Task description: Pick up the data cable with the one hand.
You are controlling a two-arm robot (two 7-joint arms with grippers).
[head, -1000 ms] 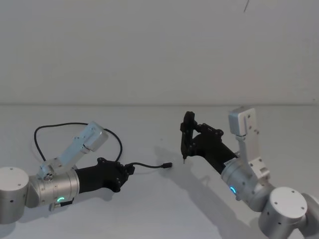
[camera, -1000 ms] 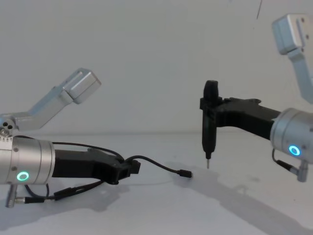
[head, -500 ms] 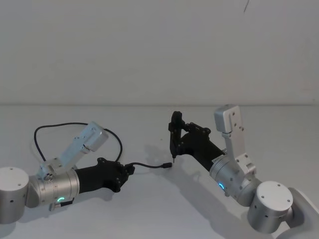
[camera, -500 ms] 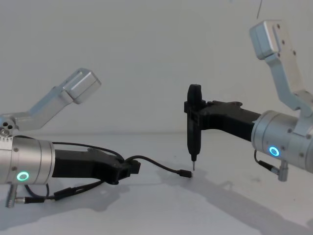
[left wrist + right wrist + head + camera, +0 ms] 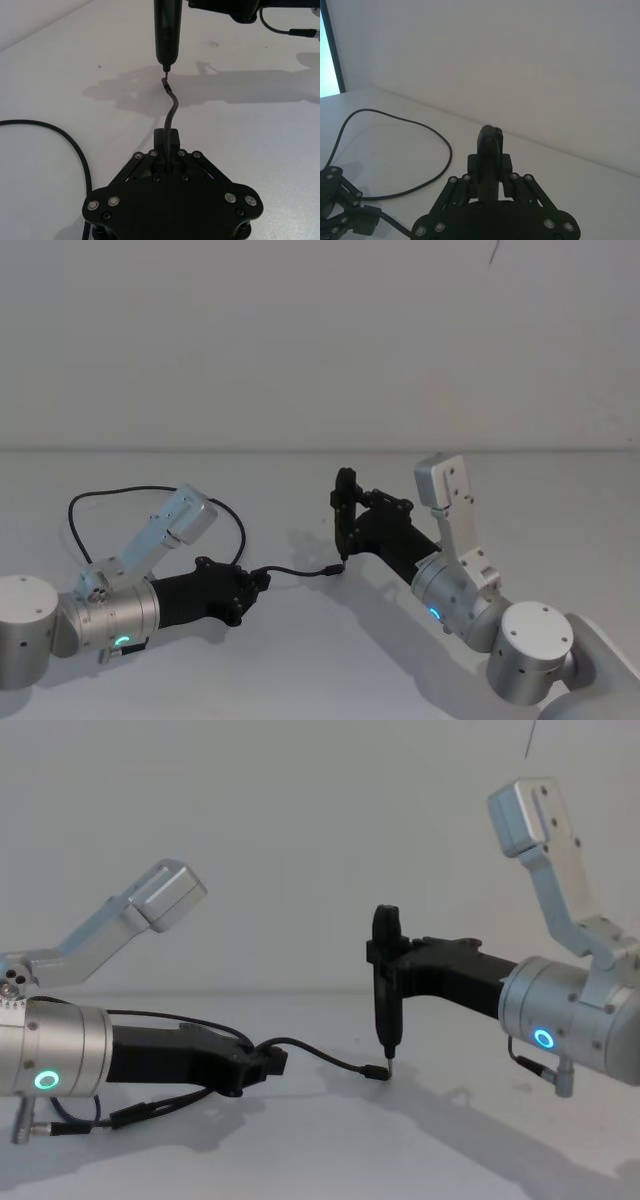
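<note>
The data cable (image 5: 100, 493) is a thin black cord that loops behind my left arm on the white table. Its short free end (image 5: 172, 107) runs rightward to a small plug (image 5: 372, 1071). My left gripper (image 5: 262, 578) lies low over the table, shut on the data cable a little way back from that plug. My right gripper (image 5: 388, 1068) points left with its fingers shut on an upright black tool. The tool's tip hangs right at the plug, and I cannot tell if they touch. The right wrist view shows the right gripper (image 5: 490, 134) shut on the tool and the cable's loop (image 5: 420, 130) beyond it.
The white table (image 5: 300, 660) meets a plain white wall at the back. My left arm's silver elbow link (image 5: 150, 905) rises over the cable loop. The right arm's silver link (image 5: 535, 815) stands tall on the right.
My right gripper has swung left and come down until the tip of its tool is at the cable's plug. The left gripper and the cable have not moved.
</note>
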